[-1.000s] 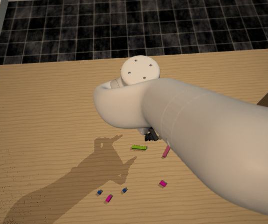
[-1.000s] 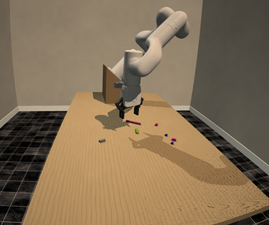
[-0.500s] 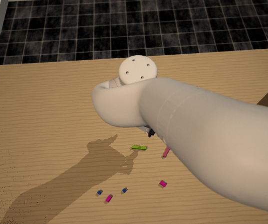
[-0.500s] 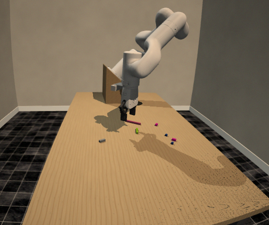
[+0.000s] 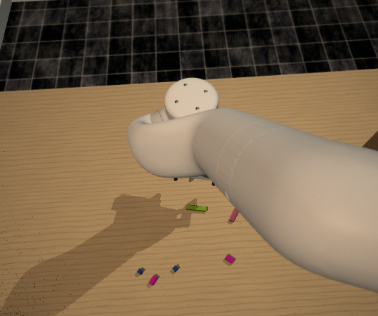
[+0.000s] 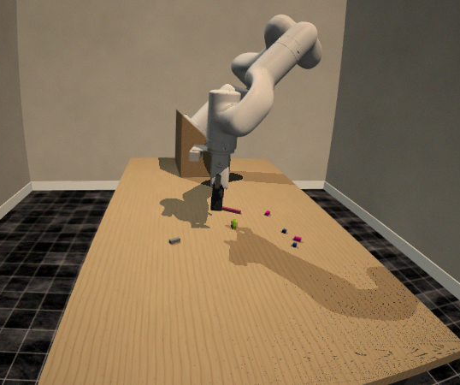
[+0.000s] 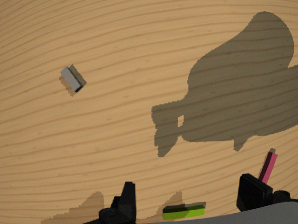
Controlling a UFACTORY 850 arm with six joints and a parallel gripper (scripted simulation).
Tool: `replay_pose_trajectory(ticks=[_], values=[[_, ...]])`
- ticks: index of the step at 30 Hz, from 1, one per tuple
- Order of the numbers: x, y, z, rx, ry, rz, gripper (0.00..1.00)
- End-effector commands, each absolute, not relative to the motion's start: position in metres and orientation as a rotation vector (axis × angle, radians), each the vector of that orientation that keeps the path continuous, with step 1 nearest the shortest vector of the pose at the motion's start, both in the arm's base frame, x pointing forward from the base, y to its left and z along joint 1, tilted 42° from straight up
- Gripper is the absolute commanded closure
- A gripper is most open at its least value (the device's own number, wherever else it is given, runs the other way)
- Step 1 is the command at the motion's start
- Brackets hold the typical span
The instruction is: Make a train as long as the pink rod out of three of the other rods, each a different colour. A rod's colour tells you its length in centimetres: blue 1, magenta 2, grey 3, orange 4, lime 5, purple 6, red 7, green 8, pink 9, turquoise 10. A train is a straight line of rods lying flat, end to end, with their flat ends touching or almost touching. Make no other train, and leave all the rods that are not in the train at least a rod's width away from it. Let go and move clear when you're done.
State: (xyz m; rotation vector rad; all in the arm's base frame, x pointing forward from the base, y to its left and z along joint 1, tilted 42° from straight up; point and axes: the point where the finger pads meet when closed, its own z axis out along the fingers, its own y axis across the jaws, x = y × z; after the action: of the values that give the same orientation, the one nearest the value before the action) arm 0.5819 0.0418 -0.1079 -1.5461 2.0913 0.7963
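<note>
The black fingers (image 5: 194,180) (image 6: 216,203) are standing wide open, holding nothing, seemingly above the worktop (image 5: 66,147) (image 6: 166,308) (image 7: 115,140) beside the lime rectangular rod (image 5: 197,208) (image 6: 234,223) (image 7: 183,212), so a poorly aligned descent is risking pushing it askew.

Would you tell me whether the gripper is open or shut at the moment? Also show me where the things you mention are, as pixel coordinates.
Open: in the wrist view, the fingers of the gripper (image 6: 216,209) (image 7: 186,192) stand wide apart, with nothing held between them.

"What's on your wooden table (image 5: 83,140) (image 6: 187,299) (image 7: 125,125)?"
"You have 1 lime rod (image 5: 197,208) (image 6: 234,223) (image 7: 184,212), 1 grey rod (image 6: 174,240) (image 7: 72,79), 1 pink rod (image 5: 234,215) (image 6: 232,210) (image 7: 268,167), 2 blue rods (image 5: 176,268) (image 6: 284,231) and 2 magenta rods (image 5: 230,258) (image 6: 268,213)."
"Touching?"
"No, your rods lie apart."
</note>
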Motion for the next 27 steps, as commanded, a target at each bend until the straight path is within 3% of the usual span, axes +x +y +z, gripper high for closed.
replay_pose_trajectory(ticks=[1,27], values=[[0.5837,0.041,-0.1093,-1.63,1.984,0.745,0.0],[0.5847,0.0408,-0.1113,-1.719,1.882,0.705,0.0]])
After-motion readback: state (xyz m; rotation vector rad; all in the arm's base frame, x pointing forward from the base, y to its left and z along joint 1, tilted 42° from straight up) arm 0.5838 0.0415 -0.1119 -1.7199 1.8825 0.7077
